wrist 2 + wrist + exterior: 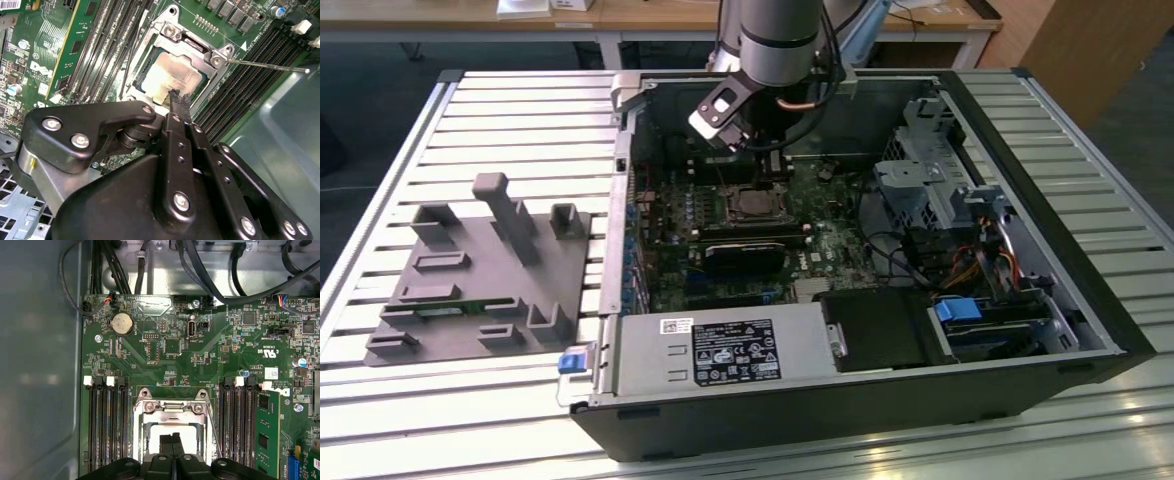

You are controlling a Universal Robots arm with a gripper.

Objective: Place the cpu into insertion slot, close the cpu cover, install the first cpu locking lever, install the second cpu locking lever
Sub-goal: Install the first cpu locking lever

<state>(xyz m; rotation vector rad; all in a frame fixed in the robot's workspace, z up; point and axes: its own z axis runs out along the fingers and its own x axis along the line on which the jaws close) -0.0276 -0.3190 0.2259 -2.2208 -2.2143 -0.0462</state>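
Closest to the lens in the second wrist view is the black two-fingered gripper (175, 97). Its slim fingers are pressed together with nothing between them, and the tips hang just over one edge of the chip; whether they touch it I cannot tell.

Around all this I see the big black tower case (854, 410), lying open on its side, and inside it the green circuit board (165, 365). Near the board's middle sits the insertion slot (730, 205), a square dark socket mostly hidden under the cpu cover (192, 47). That cover is a thin silvery metal frame with a square opening, and it looks folded down flat. Through the opening shows the cpu (170, 75), a small flat square chip with a pale silvery-beige top, seated in the slot. Smallest is a thin bright steel locking lever (265, 65), sticking out from the cover's corner over the black memory slots.

I judge the chip light, rigid and delicate underneath; if it is handled at all, it should be by its edges. I expect the lever to be springy and slick. The best place to bear on it is near its free end, though pinched fingertips could slide off the round wire.
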